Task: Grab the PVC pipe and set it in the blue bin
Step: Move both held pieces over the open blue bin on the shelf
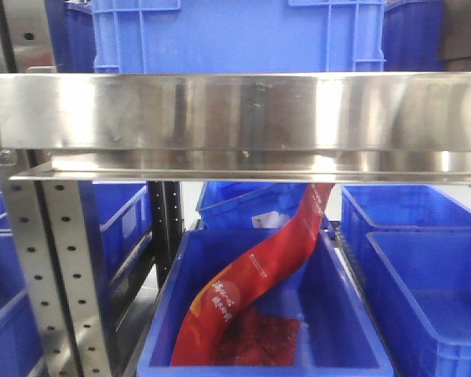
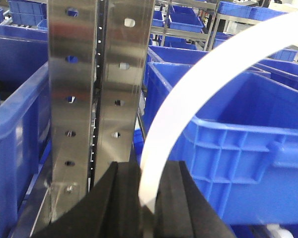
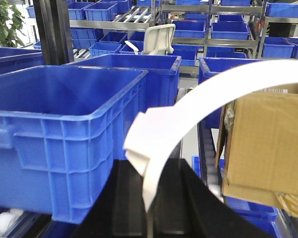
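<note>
In the left wrist view, a slim white curved PVC pipe [image 2: 164, 129] rises from between the black jaws of my left gripper [image 2: 149, 166] and arcs up to the right. The gripper is shut on it. A large blue bin [image 2: 238, 148] stands just right of it. My right gripper [image 3: 149, 163] is also shut on a white curved PVC pipe [image 3: 213, 89], pinched just below its squared end, with an open blue bin [image 3: 64, 124] to its left. I cannot tell whether both grippers hold the same piece. Neither gripper shows in the front view.
A perforated steel upright [image 2: 84, 99] stands close ahead of the left gripper. A cardboard box [image 3: 268, 139] sits right of the right gripper. In front, a steel shelf beam [image 1: 235, 118] spans the view above a blue bin [image 1: 337, 314] holding a red bag [image 1: 251, 290].
</note>
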Tool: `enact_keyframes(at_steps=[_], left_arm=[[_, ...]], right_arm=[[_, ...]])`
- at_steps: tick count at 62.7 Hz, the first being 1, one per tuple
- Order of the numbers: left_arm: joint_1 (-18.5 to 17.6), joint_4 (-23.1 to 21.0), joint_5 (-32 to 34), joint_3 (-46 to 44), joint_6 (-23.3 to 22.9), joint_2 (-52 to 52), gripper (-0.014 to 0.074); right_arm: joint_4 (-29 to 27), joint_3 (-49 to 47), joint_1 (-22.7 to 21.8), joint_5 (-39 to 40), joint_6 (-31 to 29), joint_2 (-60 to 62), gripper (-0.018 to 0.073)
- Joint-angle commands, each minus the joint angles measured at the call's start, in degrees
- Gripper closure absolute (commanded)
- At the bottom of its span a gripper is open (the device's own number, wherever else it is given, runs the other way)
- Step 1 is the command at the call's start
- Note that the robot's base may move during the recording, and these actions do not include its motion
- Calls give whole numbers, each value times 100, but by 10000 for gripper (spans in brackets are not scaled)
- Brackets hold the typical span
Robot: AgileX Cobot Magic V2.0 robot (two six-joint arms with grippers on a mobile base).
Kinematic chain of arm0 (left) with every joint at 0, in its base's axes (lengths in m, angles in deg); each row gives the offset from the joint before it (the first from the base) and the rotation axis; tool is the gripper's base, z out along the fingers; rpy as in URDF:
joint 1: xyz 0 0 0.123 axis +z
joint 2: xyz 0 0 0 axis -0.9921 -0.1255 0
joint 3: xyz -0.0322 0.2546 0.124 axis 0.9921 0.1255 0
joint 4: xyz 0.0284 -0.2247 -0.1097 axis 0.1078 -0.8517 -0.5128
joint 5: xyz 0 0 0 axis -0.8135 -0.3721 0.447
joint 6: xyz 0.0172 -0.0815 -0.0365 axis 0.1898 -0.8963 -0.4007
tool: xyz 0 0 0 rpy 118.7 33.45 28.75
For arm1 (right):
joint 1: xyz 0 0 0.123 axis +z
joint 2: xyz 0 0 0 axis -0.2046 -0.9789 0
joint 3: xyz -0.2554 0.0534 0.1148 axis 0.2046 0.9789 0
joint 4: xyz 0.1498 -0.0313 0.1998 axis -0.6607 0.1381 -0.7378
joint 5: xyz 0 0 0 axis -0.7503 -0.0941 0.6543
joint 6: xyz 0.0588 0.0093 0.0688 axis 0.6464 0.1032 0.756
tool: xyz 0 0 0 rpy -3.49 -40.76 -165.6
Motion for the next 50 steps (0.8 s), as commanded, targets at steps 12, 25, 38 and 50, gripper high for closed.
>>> enact_keyframes(at_steps=[12,25,38,50], left_arm=[[-34,-59,162,-7,1,44,707],[-34,-59,162,-7,1,44,707],[-34,-59,162,-7,1,44,707],[-34,-59,162,-7,1,44,707]], right_arm=[[39,-3,1,172,-34,33,727],[39,-3,1,172,-34,33,727],[39,-3,1,172,-34,33,727],[39,-3,1,172,-34,33,727]])
